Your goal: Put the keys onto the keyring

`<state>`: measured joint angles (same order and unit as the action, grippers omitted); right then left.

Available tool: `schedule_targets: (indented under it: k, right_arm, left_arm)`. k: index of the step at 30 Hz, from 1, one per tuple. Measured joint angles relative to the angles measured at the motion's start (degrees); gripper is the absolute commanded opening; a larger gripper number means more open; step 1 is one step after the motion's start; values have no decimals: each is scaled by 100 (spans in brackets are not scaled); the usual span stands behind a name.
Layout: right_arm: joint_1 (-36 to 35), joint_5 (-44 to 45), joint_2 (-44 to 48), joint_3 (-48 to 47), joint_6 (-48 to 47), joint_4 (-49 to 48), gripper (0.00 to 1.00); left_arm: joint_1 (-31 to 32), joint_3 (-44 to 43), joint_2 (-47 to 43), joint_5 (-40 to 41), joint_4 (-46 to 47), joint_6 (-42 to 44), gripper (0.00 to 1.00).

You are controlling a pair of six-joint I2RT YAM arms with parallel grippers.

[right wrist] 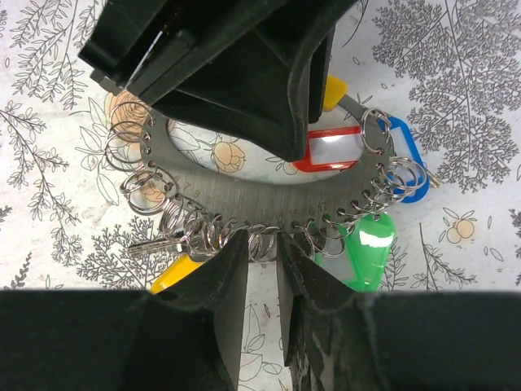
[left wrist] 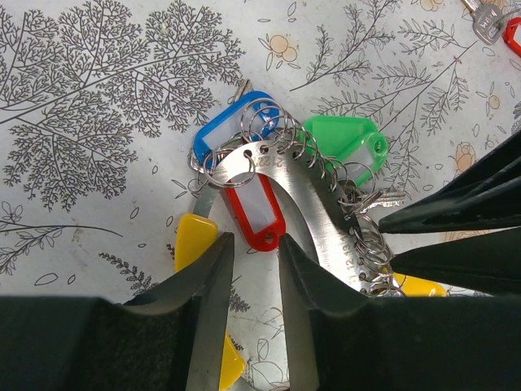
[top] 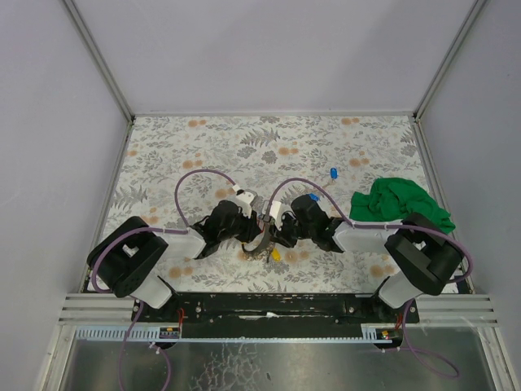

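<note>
keyring (right wrist: 244, 204) crowding straight ahead of the right gripper (right wrist: 262, 240), left gripper (left wrist: 256, 244) blocking just beyond, table (right wrist: 456, 98) lying open on both sides, green cloth (top: 399, 204) sitting well behind

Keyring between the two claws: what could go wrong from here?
1. The left claw and right claw work very near each other at the keyring; they might collide.
2. The left claw's tips flank only the end of the red tag; a hold there might slip or twist the tag.
3. The small rings crowd together; the wrong one might get caught.
</note>
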<state>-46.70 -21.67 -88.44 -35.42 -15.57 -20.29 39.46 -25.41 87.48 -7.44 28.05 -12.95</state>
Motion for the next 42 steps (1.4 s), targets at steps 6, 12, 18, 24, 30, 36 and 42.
schedule_targets:
  k: [6, 12, 18, 24, 30, 36, 42]
  right_arm:
    - [-2, 140, -192, 0, 262, -24, 28]
    - [-2, 153, -400, -9, 400, -87, 31]
    - [-2, 146, -527, -52, 409, -227, 35]
    - [-2, 254, -549, -63, 354, -275, 22]
    - [-2, 590, -538, -52, 284, -402, 11]
    - [-2, 728, -297, 94, 219, -450, 2]
    - [-2, 772, -111, 149, 181, -448, 0]
  left_arm:
    - [0, 0, 0, -2, 2, -2, 28]
    - [0, 0, 0, -2, 2, -2, 28]
    - [0, 0, 0, -2, 0, -2, 28]
    - [-2, 0, 0, -2, 0, -2, 28]
    - [0, 0, 0, -2, 0, -2, 28]
    - [0, 0, 0, 2, -2, 0, 28]
    - [0, 0, 0, 26, -7, 4, 28]
